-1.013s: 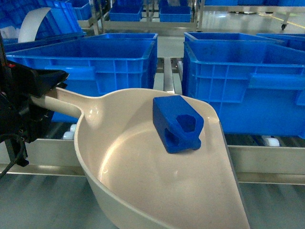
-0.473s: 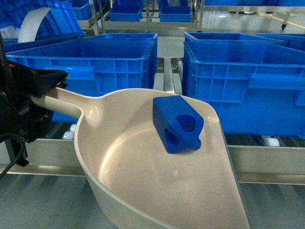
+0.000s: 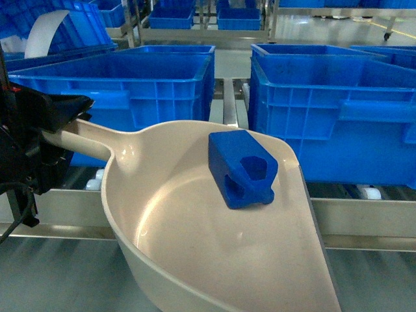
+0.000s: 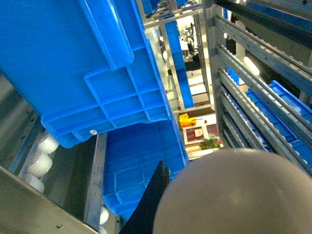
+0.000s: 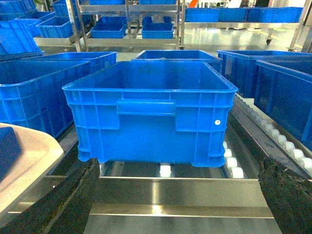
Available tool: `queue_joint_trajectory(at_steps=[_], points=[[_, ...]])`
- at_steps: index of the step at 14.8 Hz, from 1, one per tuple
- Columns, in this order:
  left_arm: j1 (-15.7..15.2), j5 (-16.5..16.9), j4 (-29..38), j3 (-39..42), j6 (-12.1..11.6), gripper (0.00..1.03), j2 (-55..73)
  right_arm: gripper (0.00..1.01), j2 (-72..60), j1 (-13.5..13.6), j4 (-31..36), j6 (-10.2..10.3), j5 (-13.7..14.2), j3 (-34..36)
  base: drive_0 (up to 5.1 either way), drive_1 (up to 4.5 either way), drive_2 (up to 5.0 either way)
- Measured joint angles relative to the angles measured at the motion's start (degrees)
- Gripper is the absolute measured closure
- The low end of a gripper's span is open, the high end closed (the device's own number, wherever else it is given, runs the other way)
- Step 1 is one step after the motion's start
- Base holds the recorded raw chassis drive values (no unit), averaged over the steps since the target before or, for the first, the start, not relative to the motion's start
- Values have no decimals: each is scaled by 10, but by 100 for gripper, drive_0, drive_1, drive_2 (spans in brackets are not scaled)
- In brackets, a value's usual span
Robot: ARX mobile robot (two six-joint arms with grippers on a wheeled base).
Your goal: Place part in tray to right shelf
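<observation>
Warehouse racking fills the background. Nearest, the tray carries the part near its far right rim, just short of the right shelf rail. Left gripper looks clamped on the handle. That block likely is light, stiff and slippery on smooth plastic; tip slowly. Right gripper, only seen in its wrist view, hangs spread, empty, facing a crate beyond.

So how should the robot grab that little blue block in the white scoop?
Probably across the blue block's two long flat sides, coming down from above. It lies tilted against the white scoop's sloping wall, octagonal hole facing front, so the smooth sides are free. The open right gripper is nearest and unoccupied.
</observation>
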State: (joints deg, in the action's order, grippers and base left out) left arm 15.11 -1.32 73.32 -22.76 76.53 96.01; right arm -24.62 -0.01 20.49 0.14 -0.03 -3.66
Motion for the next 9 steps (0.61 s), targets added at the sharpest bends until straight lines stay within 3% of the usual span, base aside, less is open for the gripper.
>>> queue_joint_trajectory(at_steps=[3,4,5,6,8,9], points=[[0,-2,-6,0,0,91,-1,3,0,0,0,0,0,0,0,0,0],[1,-27,-94,-6,10,91,-38,3,0,0,0,0,0,0,0,0,0],[-4,-28,-71,2,18,91,-74,3,0,0,0,0,0,0,0,0,0],[-12,-26,-43,0,44,91,-116,3,0,0,0,0,0,0,0,0,0],[-40,-42,-84,-13,82,91,-166,3,0,0,0,0,0,0,0,0,0],[-60,-52,-138,-28,90,91,-189,3,0,0,0,0,0,0,0,0,0]])
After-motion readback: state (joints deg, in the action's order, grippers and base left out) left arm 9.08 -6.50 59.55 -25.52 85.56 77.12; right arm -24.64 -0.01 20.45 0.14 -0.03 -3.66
